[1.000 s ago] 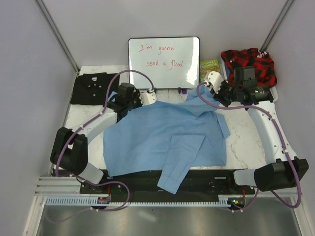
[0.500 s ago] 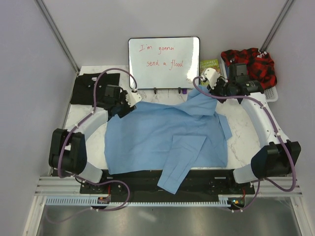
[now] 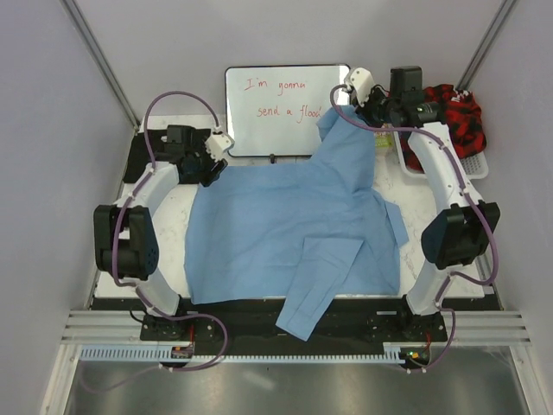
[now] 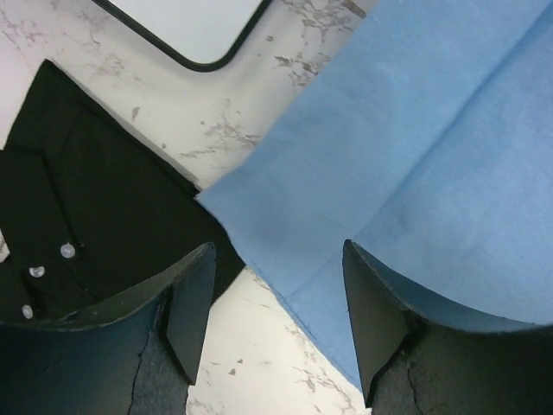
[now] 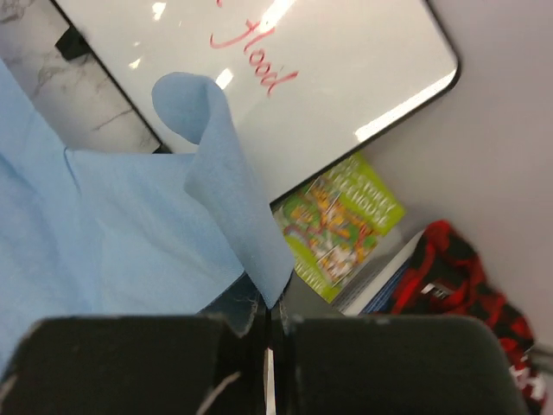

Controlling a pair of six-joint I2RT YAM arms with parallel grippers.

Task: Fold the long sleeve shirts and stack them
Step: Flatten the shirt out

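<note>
A light blue long sleeve shirt (image 3: 285, 233) lies spread over the middle of the table, one sleeve folded across its front. My right gripper (image 3: 340, 111) is shut on its far right corner (image 5: 233, 216) and holds that corner raised in front of the whiteboard. My left gripper (image 3: 210, 169) hovers open over the shirt's far left corner (image 4: 285, 216), its fingers (image 4: 186, 298) apart with nothing between them. The black long sleeve shirt (image 4: 78, 225), folded and showing white buttons, lies at the far left (image 3: 136, 156), partly under my left arm.
A whiteboard (image 3: 276, 108) with red writing stands at the back. Right of it a green book (image 5: 341, 225) leans beside a white basket (image 3: 478, 164) holding a red plaid garment (image 3: 454, 108). Grey walls close in both sides.
My left gripper opened, dropped the blue shirt's far left corner and drew back to the left. My right gripper rose toward the back, lifting the far right corner up to the whiteboard.
</note>
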